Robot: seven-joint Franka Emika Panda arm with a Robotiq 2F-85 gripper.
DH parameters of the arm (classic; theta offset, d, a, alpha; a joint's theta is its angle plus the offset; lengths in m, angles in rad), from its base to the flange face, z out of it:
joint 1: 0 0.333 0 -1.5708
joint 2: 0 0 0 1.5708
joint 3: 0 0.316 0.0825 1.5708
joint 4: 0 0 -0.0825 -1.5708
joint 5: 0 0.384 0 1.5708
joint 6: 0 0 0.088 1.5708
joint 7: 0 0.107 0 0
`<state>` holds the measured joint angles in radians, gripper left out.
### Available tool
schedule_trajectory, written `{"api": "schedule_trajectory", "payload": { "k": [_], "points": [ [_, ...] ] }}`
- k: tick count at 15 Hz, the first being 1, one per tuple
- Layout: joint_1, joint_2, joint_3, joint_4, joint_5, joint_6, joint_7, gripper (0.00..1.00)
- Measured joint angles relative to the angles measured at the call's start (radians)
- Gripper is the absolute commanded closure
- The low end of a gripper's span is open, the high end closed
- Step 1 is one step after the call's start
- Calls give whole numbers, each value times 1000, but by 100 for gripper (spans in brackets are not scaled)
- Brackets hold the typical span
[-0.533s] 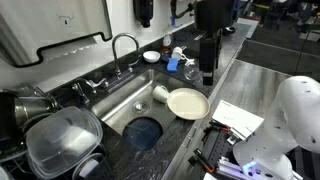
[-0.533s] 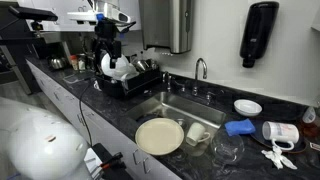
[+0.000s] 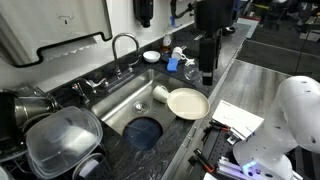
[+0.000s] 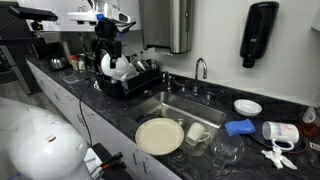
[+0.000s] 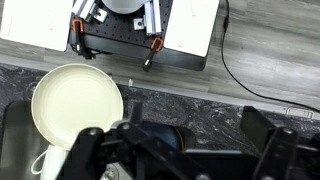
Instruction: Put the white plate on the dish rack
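The gripper [image 5: 178, 135] hangs with jaws spread wide, well above the white plate [image 5: 76, 105] lying at the sink's [image 3: 128, 112] edge.

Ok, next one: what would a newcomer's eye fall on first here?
The white plate stands out, pale against the dark counter at the steel sink's edge. The open gripper hangs empty near it in the wrist view. The dish rack, loaded, sits past the sink.
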<state>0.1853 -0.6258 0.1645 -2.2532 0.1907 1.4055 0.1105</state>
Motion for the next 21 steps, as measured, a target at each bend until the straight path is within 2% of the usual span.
{"api": "schedule_trajectory", "payload": {
  "k": [3, 7, 12, 17, 21],
  "points": [
    [-1, -1, -4, -52, 10, 111, -13, 0],
    [-10, -1, -39, -216, 99, 334, -11, 0],
    [-54, 0, -73, -390, 140, 514, 23, 0],
    [-90, 12, -42, -484, 119, 650, 173, 0],
    [-119, 52, 3, -511, 56, 733, 331, 0]
  ]
}}
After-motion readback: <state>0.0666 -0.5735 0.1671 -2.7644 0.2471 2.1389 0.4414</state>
